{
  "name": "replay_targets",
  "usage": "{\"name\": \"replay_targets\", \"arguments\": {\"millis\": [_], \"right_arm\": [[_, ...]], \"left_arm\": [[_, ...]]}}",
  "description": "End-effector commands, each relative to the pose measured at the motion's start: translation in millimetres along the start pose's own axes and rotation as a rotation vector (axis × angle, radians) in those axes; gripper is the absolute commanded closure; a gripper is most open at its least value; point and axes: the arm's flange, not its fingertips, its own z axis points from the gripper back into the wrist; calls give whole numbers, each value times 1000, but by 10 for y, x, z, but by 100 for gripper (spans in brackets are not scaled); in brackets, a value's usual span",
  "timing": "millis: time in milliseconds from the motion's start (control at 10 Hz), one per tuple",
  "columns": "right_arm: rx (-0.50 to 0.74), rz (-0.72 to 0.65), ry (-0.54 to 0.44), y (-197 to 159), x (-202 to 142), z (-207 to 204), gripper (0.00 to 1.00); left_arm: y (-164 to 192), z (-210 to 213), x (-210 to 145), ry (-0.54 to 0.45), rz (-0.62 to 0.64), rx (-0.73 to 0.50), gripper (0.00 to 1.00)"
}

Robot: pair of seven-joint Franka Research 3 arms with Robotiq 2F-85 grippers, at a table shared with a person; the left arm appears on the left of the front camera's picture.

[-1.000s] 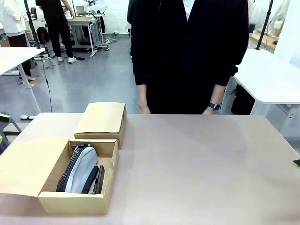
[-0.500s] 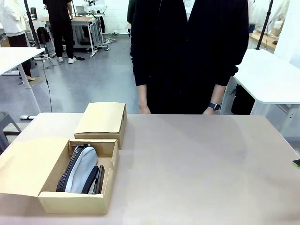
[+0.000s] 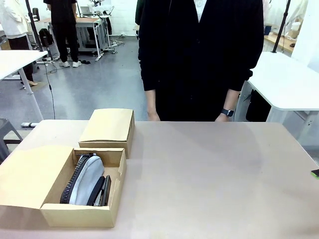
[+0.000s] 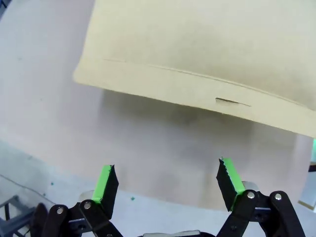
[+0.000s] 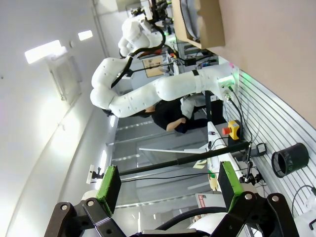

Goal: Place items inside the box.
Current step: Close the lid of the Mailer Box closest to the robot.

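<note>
Two brown boxes lie at the table's left. The far one is covered by a shut lid [image 3: 109, 125]. The near one stands open, its flap [image 3: 27, 175] spread flat to the left. Inside lie a grey pouch [image 3: 88, 178] with a dark zip edge and a black stapler [image 3: 102, 191] beside it. My left gripper [image 4: 168, 181] is open and holds nothing; it hovers near the table edge, looking at the cardboard flap [image 4: 207, 54]. Off the table, my right gripper [image 5: 169, 186] is open and tilted, with the box [image 5: 205, 24] far off.
A person in black stands at the far side, hands [image 3: 153, 117] resting by the table edge. The tan tabletop [image 3: 214, 174] stretches right of the box. A small black and green piece [image 3: 315, 173] pokes in at the right edge. My white left arm [image 5: 163, 89] crosses the right wrist view.
Green pads at the front view's left edge one second ago have slipped out of the picture. The box and its contents have not moved.
</note>
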Motion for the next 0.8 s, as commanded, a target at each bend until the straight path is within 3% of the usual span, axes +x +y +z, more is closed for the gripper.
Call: {"name": "replay_targets", "arguments": {"millis": [0,700], "right_arm": [[9,2,-5,47,-10,-3,0],[9,2,-5,47,-10,-3,0]], "left_arm": [[-21,-125,-27,-35,-26,2,0],[-132,-364,231,-303,-65,-63,0]]}}
